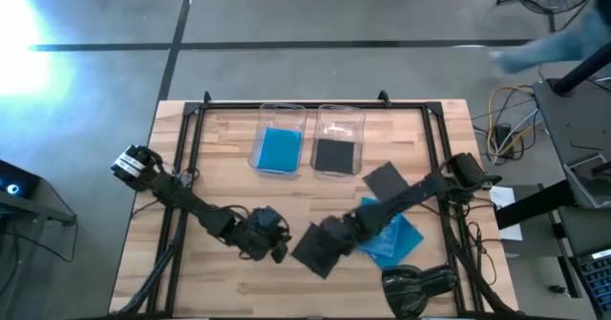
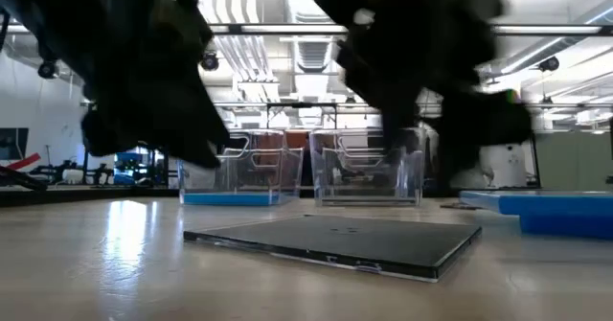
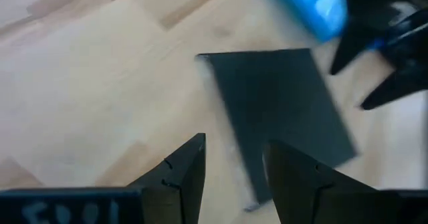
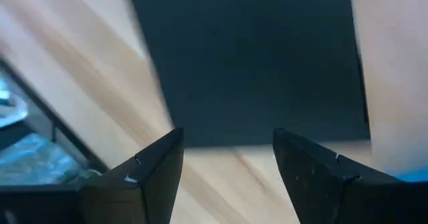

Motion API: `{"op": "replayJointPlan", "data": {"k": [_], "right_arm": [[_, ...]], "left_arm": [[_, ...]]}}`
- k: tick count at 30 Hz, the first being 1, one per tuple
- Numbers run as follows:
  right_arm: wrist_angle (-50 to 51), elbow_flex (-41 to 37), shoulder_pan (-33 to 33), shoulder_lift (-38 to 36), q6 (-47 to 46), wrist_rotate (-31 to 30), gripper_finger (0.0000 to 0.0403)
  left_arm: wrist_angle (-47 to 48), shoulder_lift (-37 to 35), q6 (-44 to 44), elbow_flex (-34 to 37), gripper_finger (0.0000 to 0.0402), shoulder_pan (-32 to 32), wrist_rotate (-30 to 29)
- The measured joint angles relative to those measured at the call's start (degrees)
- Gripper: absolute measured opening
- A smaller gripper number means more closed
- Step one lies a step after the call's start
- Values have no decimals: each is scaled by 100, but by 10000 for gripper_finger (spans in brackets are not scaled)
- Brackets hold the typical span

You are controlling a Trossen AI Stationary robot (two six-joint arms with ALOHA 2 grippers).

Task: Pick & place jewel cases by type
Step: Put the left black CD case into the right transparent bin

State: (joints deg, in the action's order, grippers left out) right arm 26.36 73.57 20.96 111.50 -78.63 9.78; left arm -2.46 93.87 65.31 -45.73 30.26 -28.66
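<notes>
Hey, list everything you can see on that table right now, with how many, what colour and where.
Clear rectangular plastic trays: two, side by side at the table's far middle; left tray, right tray.
Translucent blue square jewel cases: one in the left tray; blue cases, overlapping so the count is unclear, at the right front under the right arm.
Dark grey square jewel cases: three; one in the right tray, one loose right of the trays, one flat at the front middle.
Wooden table: one, light wood.
Left claw: open, just left of the front dark case.
Right claw: open, over the front dark case.
</notes>
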Motion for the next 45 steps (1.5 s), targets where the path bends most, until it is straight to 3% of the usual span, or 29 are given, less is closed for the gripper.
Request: {"op": "replayJointPlan", "data": {"k": [6,11,17,23,36,45], "right_arm": [[-104,-225,371,79,-910,17,224],[-170,-322,480,83,-1250,-86,224],[-191,-332,506,83,-1310,-158,224],[-228,-367,506,77,-1294,-205,224],[-862,-739,617,37,-1708,-118,224],[-1442,-1016,504,46,-1627,-117,224]], "left_arm": [[-8,252,-408,4,128,-273,310],[-234,651,-515,6,128,-496,1134],[-1202,986,344,-1,129,-830,1883],[-1788,1215,485,-4,128,-1270,3108],[-1012,1095,-72,-15,128,-1326,3436],[-943,1152,-491,-335,128,-1333,4058]]}}
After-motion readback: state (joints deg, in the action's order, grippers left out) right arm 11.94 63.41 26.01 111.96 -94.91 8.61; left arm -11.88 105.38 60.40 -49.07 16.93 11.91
